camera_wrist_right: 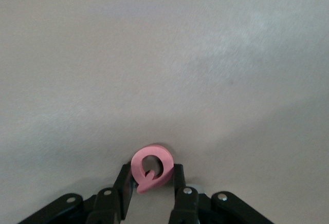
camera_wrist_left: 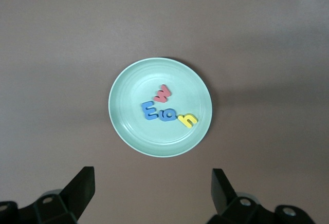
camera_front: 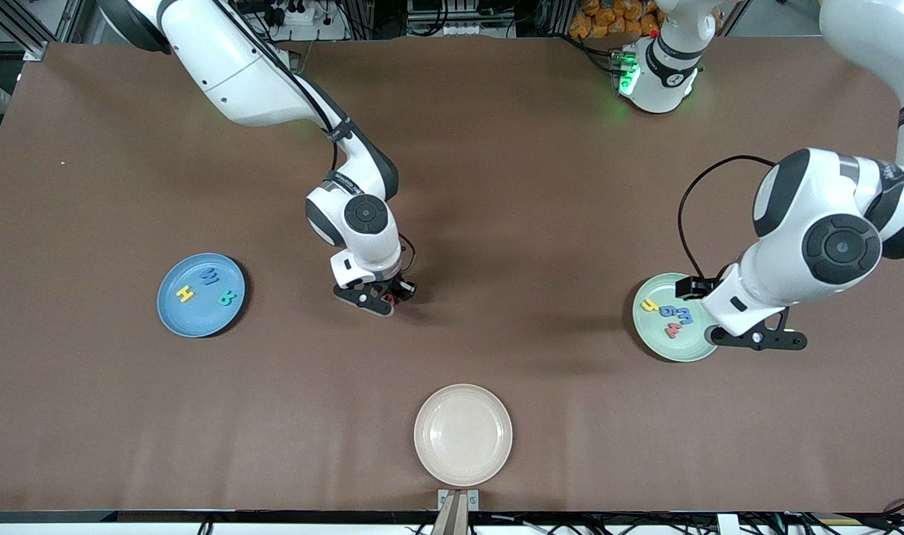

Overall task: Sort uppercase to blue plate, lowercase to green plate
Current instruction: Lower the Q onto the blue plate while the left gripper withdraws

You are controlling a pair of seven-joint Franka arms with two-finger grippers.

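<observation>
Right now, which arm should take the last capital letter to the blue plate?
Right. Its claw already grips the red foam Q, over bare table beside the round sky-blue plate. The left claw hangs open above the mint-green plate.

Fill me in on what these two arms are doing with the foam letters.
They are sorting letters onto plates. The right gripper is shut on the red Q, over bare table between the plates. The blue plate holds H, M and B. The left gripper hangs open over the green plate, which holds all four lowercase letters. The cream plate, nearest the front camera, holds no letters.
</observation>
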